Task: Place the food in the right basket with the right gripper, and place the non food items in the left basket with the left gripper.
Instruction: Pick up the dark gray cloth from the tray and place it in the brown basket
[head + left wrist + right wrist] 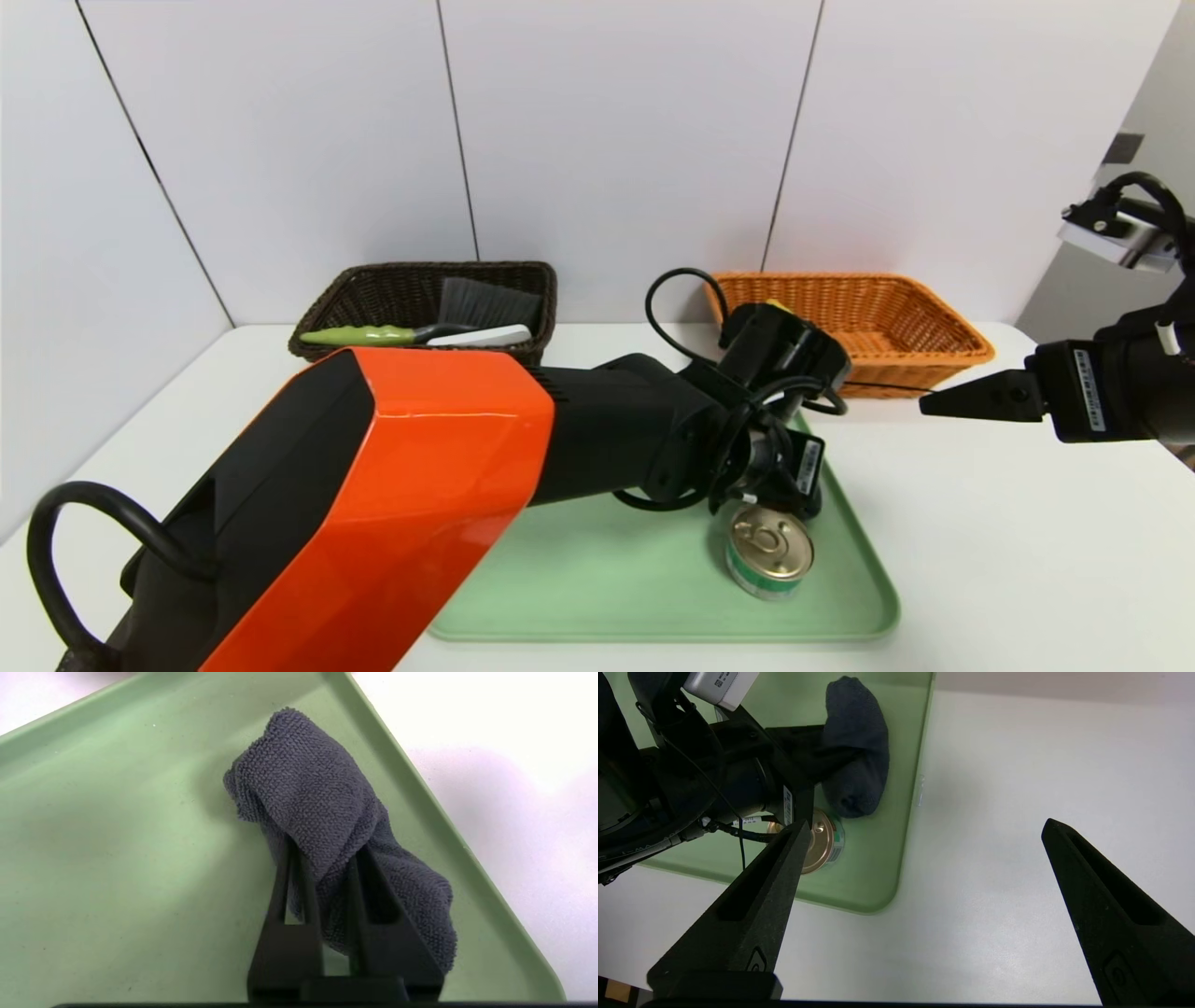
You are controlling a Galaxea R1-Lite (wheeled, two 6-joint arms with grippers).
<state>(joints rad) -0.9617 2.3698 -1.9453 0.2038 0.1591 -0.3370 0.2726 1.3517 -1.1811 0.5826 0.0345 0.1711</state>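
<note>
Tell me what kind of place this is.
Probably a lab or test bench set up for a sorting exercise: a plain white table against bare white wall panels, with only a green tray and two wicker baskets laid out.

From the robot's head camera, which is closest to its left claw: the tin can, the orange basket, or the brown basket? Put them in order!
1. Tin can: on the green tray, right beside the left gripper, which is shut on the grey cloth.
2. Orange basket: just behind, on the right.
3. Brown basket: far back on the left.
</note>
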